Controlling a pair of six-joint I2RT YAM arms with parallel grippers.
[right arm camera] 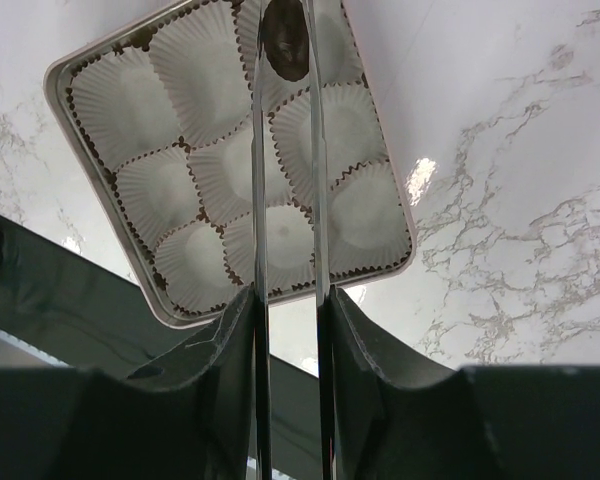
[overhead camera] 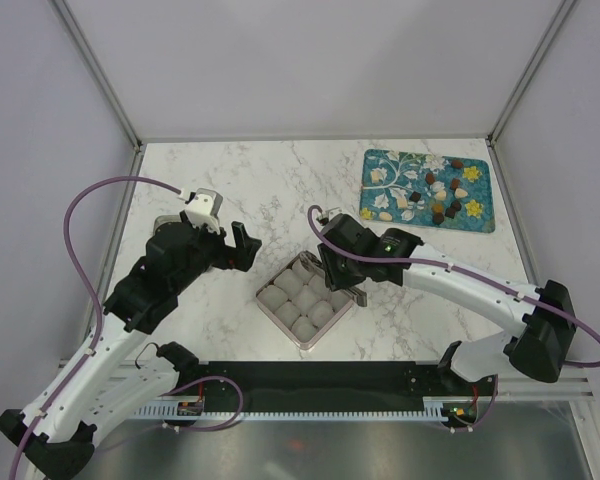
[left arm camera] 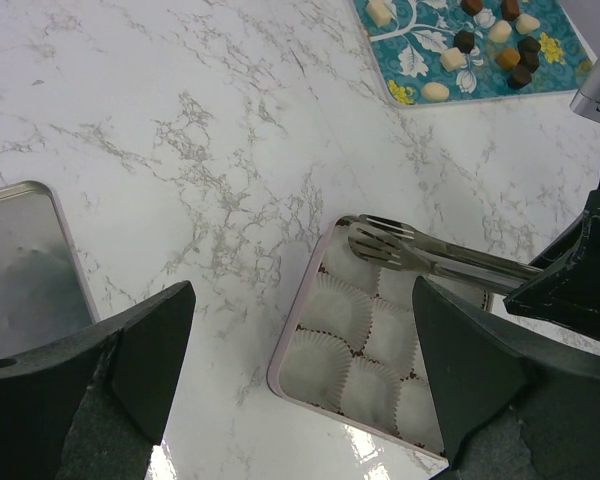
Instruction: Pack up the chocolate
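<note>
The left gripper [left arm camera: 302, 330] hangs spread and empty between the tin lid [left arm camera: 25, 255] and the tray [left arm camera: 288, 325], clear of the cups. The right gripper [right arm camera: 290, 335] clamps tongs [left arm camera: 410, 255], which pinch one dark chocolate [right arm camera: 285, 45] above the paper cups [right arm camera: 140, 105], probably for release. The remaining chocolates [overhead camera: 438, 212] lie on the floral mat [overhead camera: 380, 165], mostly close together.

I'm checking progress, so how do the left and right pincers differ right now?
The left pincer is open and empty; the right pincer is shut on tongs. The left pincer sits beside the tray, while the right pincer's tongs reach over it. Both are black and two-fingered.
</note>
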